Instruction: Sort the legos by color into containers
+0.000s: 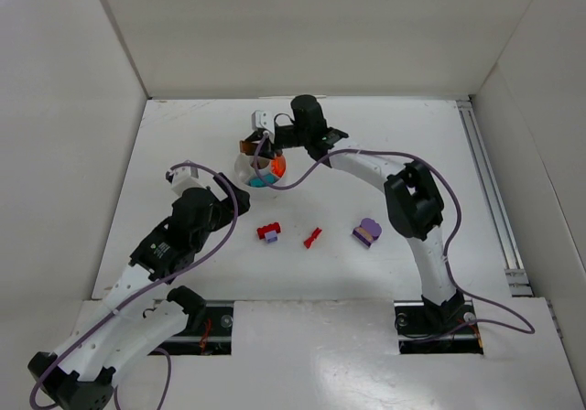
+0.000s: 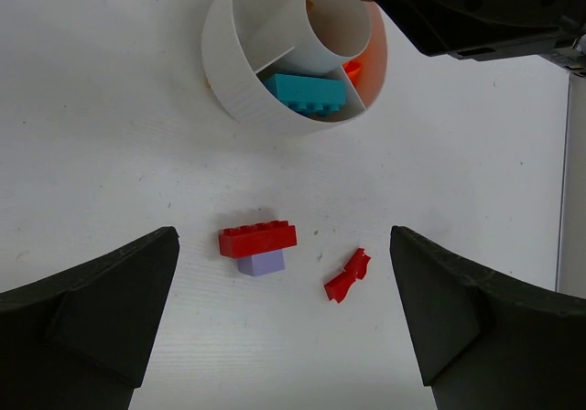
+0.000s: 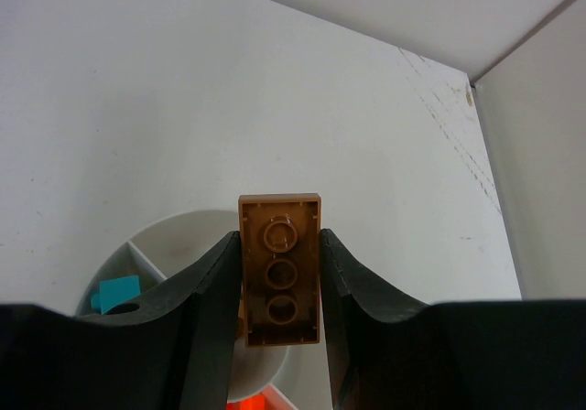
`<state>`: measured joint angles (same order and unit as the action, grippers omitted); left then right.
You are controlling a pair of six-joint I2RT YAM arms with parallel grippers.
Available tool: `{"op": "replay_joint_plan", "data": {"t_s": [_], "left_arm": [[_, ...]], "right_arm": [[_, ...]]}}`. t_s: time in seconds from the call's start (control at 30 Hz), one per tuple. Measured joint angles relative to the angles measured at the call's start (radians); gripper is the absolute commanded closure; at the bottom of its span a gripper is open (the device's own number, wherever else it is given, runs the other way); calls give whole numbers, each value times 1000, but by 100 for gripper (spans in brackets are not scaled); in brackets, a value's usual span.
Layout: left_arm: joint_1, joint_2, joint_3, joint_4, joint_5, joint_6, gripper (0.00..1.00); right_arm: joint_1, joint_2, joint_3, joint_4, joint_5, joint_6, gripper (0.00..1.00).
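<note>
The left gripper (image 2: 284,291) hangs well above the table (image 1: 183,126) with its jaws spread as wide as they go, holding nothing. Just beyond it stands the white dish (image 2: 229,71), where a teal brick (image 2: 307,94) lies in one wedge and an orange piece (image 2: 352,67) in the next. Above the dish, the right gripper (image 3: 279,236) is closed on a tan brick (image 3: 279,273), pinched by its long sides with the hollow underside facing the camera. For a clean drop, it should line up over a wedge that holds no other colour (which wedges are free is hard to tell from here), come down close to the rim, then open only a little so the brick neither bounces nor lands in the centre hub. Further right, loose on the table, are a red brick (image 1: 269,230) stacked on a lilac brick (image 2: 263,264), a small red piece (image 1: 312,237), and a purple and tan stack (image 1: 367,231), all unsorted.
</note>
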<state>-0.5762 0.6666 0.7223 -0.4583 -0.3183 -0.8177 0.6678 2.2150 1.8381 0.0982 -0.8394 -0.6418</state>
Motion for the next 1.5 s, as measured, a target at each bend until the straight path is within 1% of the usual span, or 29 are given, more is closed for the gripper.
{"op": "replay_joint_plan", "data": {"t_s": [0.17,0.2,0.33,0.53,0.57,0.6,0.7,0.83,0.87,1.1,1.17,1.27,1.3,1.33,1.4,1.5], "left_arm": [[0,0,0,-5,-1,-4,1],[0,0,0,-6,-1,-4,1],[0,0,0,-8,-1,-9,1],[0,10,0,-11,-3,-15,1],[0,10,0,-11,-3,-18,1],[0,10,0,-11,-4,-19,1],[0,10,0,-11,-4,-23,1],[0,10,0,-13,-6,-27,1],[0,10,0,-13,-7,-27,1],[0,10,0,-28,-9,-34,1],[0,10,0,-31,-8,-34,1],[0,12,0,-32,-3,-28,1],[0,17,0,-32,2,-22,1],[0,25,1,-32,10,-13,1],[0,45,7,-31,36,8,1],[-4,106,18,3,98,46,1]], "right_arm": [[0,0,-19,38,-8,13,67],[-1,0,-27,44,-8,15,65],[-1,0,-58,44,-10,19,65],[-1,0,-71,52,-13,31,58],[-1,0,-72,54,-14,34,58],[-1,0,-74,60,-15,35,54],[-1,0,-82,76,-18,41,53],[-1,0,-103,98,-25,50,46],[-1,0,-107,98,-26,53,46],[-2,-19,-142,103,-28,61,37],[-6,-51,-157,102,-26,63,36],[-14,-139,-187,97,-8,64,29],[-20,-179,-203,98,-1,64,17],[-27,-224,-220,98,8,66,1],[-47,-319,-267,110,35,69,0],[-102,-499,-390,126,82,77,0]]}}
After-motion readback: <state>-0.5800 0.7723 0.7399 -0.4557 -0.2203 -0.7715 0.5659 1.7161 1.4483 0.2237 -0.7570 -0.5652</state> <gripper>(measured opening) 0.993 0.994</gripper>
